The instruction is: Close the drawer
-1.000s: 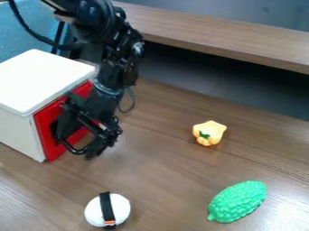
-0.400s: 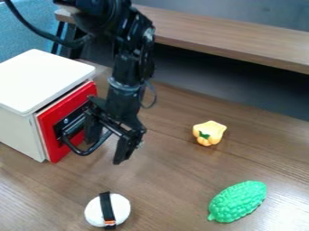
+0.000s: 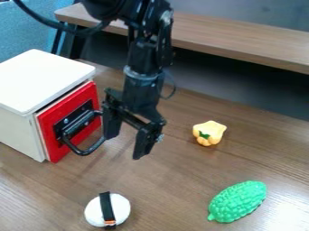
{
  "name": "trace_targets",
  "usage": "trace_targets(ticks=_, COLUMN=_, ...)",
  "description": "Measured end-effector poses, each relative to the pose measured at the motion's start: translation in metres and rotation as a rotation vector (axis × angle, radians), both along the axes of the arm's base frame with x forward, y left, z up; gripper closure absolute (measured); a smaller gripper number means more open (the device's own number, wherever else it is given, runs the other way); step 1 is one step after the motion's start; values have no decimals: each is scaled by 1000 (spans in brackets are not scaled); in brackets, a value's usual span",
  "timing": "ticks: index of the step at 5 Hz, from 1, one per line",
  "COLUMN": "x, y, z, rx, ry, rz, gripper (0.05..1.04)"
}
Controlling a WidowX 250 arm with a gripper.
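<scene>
Red drawer front [image 3: 72,103] against white box [image 3: 42,81], gripper [image 3: 125,146] released (fingers [image 3: 143,143] well apart) near black handle [image 3: 78,152]

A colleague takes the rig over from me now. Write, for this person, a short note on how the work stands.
Pincer: open, beside the handle; whether they touch, I cannot tell.
Drawer: its red front sits close against the white box.
Done: drawer looks closed, or nearly.
Left: probably only to check the seam, then move away.
</scene>
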State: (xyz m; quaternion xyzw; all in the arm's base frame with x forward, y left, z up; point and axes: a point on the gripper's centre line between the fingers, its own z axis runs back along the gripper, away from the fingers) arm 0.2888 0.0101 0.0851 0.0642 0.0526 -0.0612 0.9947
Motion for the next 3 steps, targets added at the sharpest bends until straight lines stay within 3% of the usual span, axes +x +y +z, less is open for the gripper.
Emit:
trace_targets(ticks=2, x=-10, y=-25, z=20, rx=-159, ry=-25, rz=-39, gripper=84)
trace_targets(ticks=3, x=-16, y=-27, z=19, rx=-164, ry=-41, rz=-17, gripper=84)
